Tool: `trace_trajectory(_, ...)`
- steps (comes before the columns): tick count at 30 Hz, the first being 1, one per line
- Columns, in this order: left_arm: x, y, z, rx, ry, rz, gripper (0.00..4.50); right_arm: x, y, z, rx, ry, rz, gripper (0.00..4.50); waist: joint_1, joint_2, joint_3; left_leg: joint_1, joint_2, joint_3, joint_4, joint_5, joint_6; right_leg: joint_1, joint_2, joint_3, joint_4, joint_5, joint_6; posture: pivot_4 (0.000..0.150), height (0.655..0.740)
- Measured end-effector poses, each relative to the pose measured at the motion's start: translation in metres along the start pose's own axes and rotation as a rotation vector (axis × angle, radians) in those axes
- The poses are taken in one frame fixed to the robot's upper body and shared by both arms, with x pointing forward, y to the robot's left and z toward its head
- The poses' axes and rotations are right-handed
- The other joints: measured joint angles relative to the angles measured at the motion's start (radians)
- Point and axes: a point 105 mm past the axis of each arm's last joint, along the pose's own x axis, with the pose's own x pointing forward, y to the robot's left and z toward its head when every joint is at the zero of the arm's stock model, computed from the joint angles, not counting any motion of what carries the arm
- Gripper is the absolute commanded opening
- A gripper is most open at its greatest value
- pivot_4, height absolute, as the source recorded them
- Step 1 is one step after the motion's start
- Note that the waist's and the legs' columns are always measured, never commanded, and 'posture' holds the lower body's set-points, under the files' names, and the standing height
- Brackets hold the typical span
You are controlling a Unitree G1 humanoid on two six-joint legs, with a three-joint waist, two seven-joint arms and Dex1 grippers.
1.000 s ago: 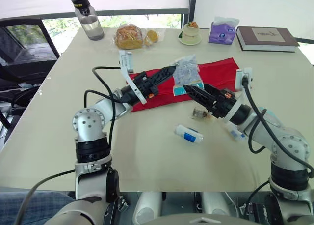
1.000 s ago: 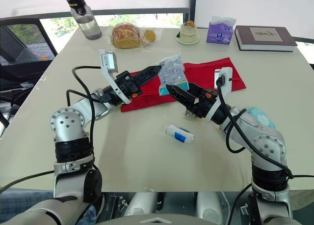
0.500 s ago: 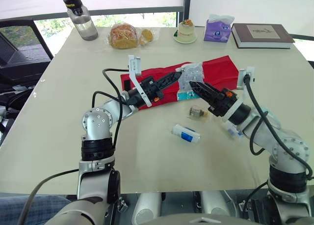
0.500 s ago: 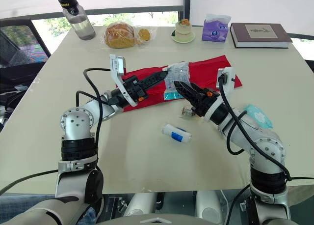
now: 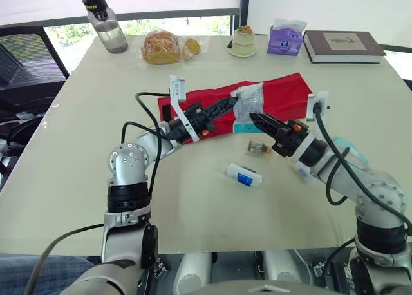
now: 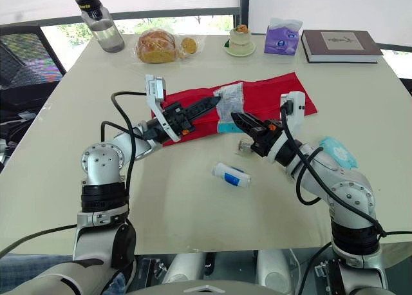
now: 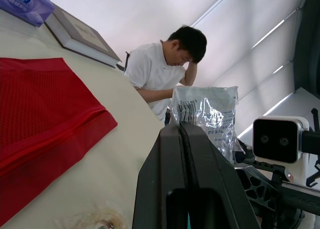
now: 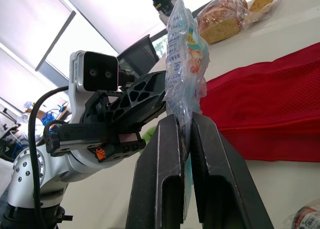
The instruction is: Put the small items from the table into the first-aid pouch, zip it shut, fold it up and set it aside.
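**Thin packet pinched by both hands above the open pouch**

The clear crinkly plastic packet [image 5: 249,100] hangs in the air just over the red mesh fabric first-aid pouch [image 5: 283,92], which lies flat on the beige worktop [image 5: 77,134] at about 1 o'clock from its centre. The left hand [image 5: 230,104] is clenched on the packet's edge at its 9 o'clock side. The right hand [image 5: 253,118] nips its lower border from 5 o'clock, with the film pressed between the two fingers.

The packet looks very light and limp. It should crumple and slide easily, so a grip on a sealed border seems safer than one across the bulging middle. The pouch is soft cloth and will likely bunch up unless one hand steadies it near the zip.

Waiting loose on the worktop at 5 to 6 o'clock of the pouch are a small glass vial [image 5: 257,146], probably breakable and prone to rolling, and a white tube with a blue label [image 5: 244,176]. A pale blue wrapped mask [image 6: 335,152] lies by the right forearm.

Along the 12 o'clock edge stand a water bottle [image 5: 102,11], bagged bread [image 5: 161,49], a small cake on a plate [image 5: 244,40], a purple tissue pack [image 5: 283,38] and a brown book [image 5: 341,45], all well apart from the work. A person [image 7: 165,69] sits beyond the worktop.
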Motion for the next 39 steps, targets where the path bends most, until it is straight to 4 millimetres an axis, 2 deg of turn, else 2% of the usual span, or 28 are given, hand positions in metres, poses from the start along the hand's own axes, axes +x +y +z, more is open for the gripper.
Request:
trace_trajectory(28,0.0005,0.0000,-0.0015,-0.006,0.001,-0.002,0.00,-0.0003,-0.0023,-0.0043,-0.008,0.003,-0.004,0.03,0.000,0.000,0.000,0.000,0.000,0.000,0.001,0.000,0.000,0.000,0.000,0.000,0.001,0.000,0.000,0.150,0.7332)
trace_trajectory(29,0.0004,0.0001,-0.0015,-0.006,0.001,-0.002,0.43,-0.0002,-0.0022,-0.0044,-0.007,0.002,-0.004,0.00,0.000,0.000,0.000,0.000,0.000,0.000,0.001,0.000,0.000,0.000,0.000,0.000,0.001,0.000,0.000,0.150,0.7332)
trace_trajectory(31,0.0004,-0.0001,-0.0015,-0.006,0.002,-0.002,0.99,0.0000,-0.0023,-0.0046,-0.005,0.002,-0.006,0.00,0.000,0.000,0.000,0.000,0.000,0.000,0.001,0.000,0.000,0.000,0.000,0.000,0.001,0.000,0.000,0.150,0.7332)
trace_trajectory(32,0.0004,-0.0002,-0.0015,-0.005,0.003,-0.003,1.53,0.0000,-0.0024,-0.0047,-0.003,0.001,-0.007,0.00,0.000,0.000,0.000,0.000,0.000,0.000,0.001,0.000,0.000,0.000,0.000,0.000,0.001,0.000,0.000,0.150,0.7332)
trace_trajectory(33,0.0002,-0.0003,-0.0014,-0.005,0.004,-0.003,1.84,0.0000,-0.0024,-0.0048,-0.003,0.001,-0.006,0.00,0.000,0.000,0.000,0.000,0.000,0.000,0.001,0.000,0.000,0.000,0.000,0.000,0.001,0.000,0.000,0.150,0.7332)
trace_trajectory(36,-0.0021,0.0006,-0.0012,0.003,0.008,0.005,3.54,0.0003,-0.0015,-0.0049,0.002,0.000,-0.001,0.00,-0.001,0.000,0.000,0.000,0.000,0.000,0.001,0.000,0.000,0.000,0.000,0.000,0.001,0.000,0.000,0.150,0.7332)
trace_trajectory(38,-0.0061,0.0038,-0.0011,0.010,0.015,0.025,4.44,0.0003,-0.0013,-0.0049,0.003,0.000,0.001,0.00,-0.001,0.000,0.000,0.000,0.000,0.000,0.001,0.000,0.000,0.000,0.000,0.000,0.001,0.000,0.000,0.150,0.7332)
trace_trajectory(39,-0.0090,0.0062,-0.0010,0.017,0.020,0.041,4.49,0.0003,-0.0012,-0.0049,0.004,0.000,0.001,0.00,-0.001,0.000,0.000,0.001,0.000,0.000,0.001,0.000,0.000,0.000,0.000,0.000,0.001,0.000,0.000,0.150,0.7332)
